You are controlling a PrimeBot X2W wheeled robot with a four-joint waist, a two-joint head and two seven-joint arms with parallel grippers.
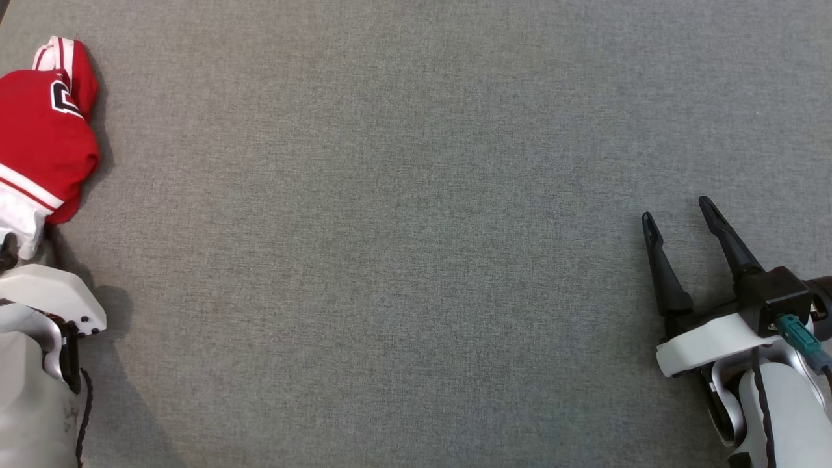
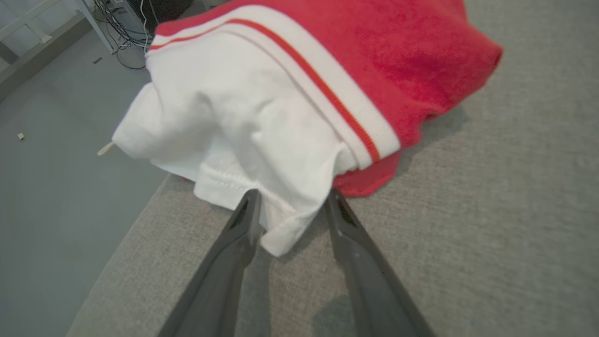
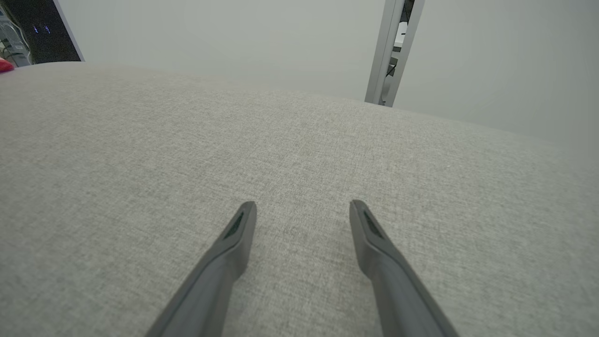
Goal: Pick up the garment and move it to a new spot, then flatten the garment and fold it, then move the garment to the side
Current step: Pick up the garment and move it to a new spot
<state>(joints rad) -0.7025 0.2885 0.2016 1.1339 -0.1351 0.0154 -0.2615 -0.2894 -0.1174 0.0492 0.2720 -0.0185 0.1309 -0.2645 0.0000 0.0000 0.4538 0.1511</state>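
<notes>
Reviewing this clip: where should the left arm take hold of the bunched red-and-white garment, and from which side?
Grip the white hem corner of the garment: it sticks out loose from the bunched bulk, toward the left gripper. Come in low over the table from that near side; the open jaws straddle it.

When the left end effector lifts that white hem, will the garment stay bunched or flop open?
Probably flops: the garment lies crumpled in soft folds, so it should drape and unfurl. The white hem is thin, so it could slip from a shallow pinch.
</notes>
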